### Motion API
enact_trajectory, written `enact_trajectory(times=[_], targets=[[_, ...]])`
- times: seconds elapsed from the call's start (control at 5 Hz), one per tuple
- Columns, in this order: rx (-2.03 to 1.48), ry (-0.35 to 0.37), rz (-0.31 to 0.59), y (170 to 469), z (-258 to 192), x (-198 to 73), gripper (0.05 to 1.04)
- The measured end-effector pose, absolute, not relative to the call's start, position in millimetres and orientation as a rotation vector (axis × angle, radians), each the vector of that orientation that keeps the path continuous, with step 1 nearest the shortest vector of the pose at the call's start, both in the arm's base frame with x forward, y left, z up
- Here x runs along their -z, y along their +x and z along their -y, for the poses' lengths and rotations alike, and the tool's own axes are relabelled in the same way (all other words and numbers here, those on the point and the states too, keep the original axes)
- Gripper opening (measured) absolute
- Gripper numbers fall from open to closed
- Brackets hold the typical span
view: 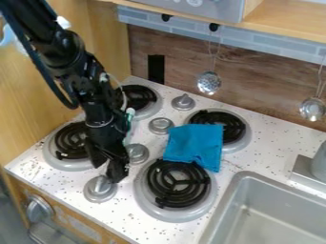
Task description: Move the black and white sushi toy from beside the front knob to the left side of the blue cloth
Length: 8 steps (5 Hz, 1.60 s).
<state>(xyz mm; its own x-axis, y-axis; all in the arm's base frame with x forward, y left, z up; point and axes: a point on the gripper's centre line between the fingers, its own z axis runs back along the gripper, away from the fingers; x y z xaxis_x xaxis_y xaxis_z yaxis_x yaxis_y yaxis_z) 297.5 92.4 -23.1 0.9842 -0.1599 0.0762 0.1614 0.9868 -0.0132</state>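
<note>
- White, dark-speckled table (255, 162), bordered by a wooden panel (102, 43) along the left edge and a brown wood-grain wall (255, 81) along the back edge.
- Grey sink (274, 205), set into the table towards the right edge.
- Black robot arm (66, 59), coming in from the upper left and hanging over the left half of the table.
- Four black coil burners in round grey pans: one near the front edge (177, 182), one near the back edge (223, 126), one by the front left corner (71, 143) and one by the back left corner (138, 97).
- Blue cloth (192, 144), spread between the two burners nearer the sink, lapping over part of the rear one and the back rim of the front one; well apart from the gripper.
- Black gripper (106, 171), pointing down between the front left burner and the front right one, fingers wide apart, with nothing held between.
- Two metal strainers (208, 83) (312, 108), hanging in front of the wall beyond the back edge.
- Four grey knobs in a row from front to back between the burners, the foremost (100, 188) just beside the gripper.
</note>
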Motion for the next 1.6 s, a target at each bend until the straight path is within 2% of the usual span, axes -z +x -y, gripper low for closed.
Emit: enact_trajectory(times=[0.4, 0.6, 0.8, 1.0, 1.2, 1.4, 1.6], targets=[[0.127, -0.027, 0.090, 310, -83, 21, 1.005], [0.081, -0.001, 0.063, 314, -81, 33, 0.950], [0.069, 0.042, 0.054, 319, -86, 38, 0.706], [0.083, 0.060, 0.053, 320, -85, 39, 0.639], [0.093, 0.049, 0.053, 320, -83, 38, 0.639], [0.111, -0.001, 0.044, 317, -76, 31, 0.639], [0.091, -0.047, 0.071, 329, -71, 17, 0.639]])
